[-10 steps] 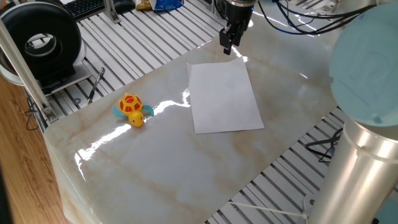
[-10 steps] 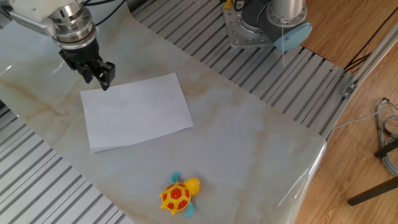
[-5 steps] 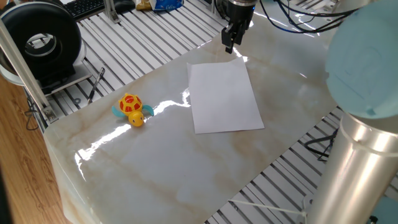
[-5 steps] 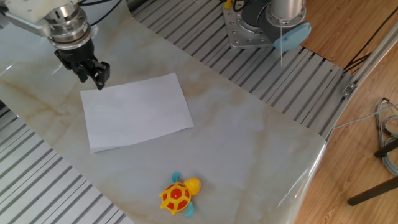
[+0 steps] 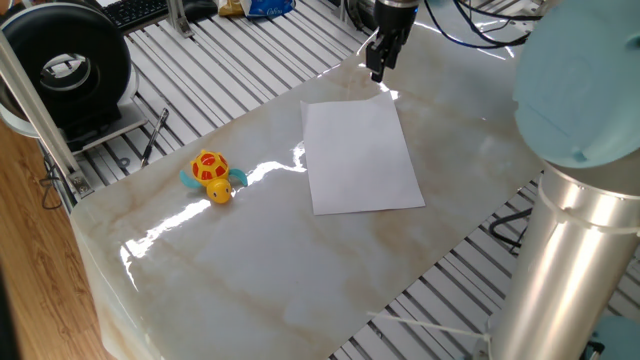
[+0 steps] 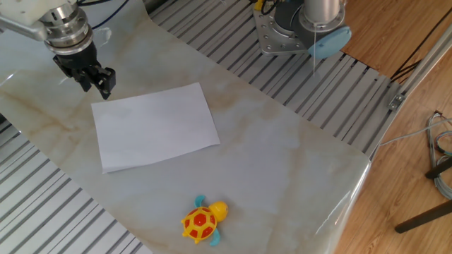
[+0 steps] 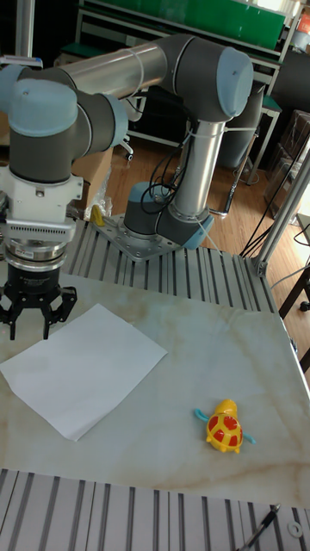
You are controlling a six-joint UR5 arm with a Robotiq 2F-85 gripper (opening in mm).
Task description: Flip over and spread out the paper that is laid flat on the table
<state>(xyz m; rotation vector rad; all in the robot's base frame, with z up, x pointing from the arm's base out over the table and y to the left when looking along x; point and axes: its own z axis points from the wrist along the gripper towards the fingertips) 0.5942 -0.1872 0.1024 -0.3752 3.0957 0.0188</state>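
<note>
Gripper (image 7: 27,320) hangs with its jaws apart and empty, just past a corner of the paper (image 6: 154,125). I see the sheet flat on the surface (image 6: 282,162), its long edge stretching away from me.

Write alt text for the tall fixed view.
A plain white rectangular paper sheet lies flat on the glossy cream marble table, the grey arm's open black pincer just above its far-left corner. A small yellow toy turtle sits to the right.
</note>
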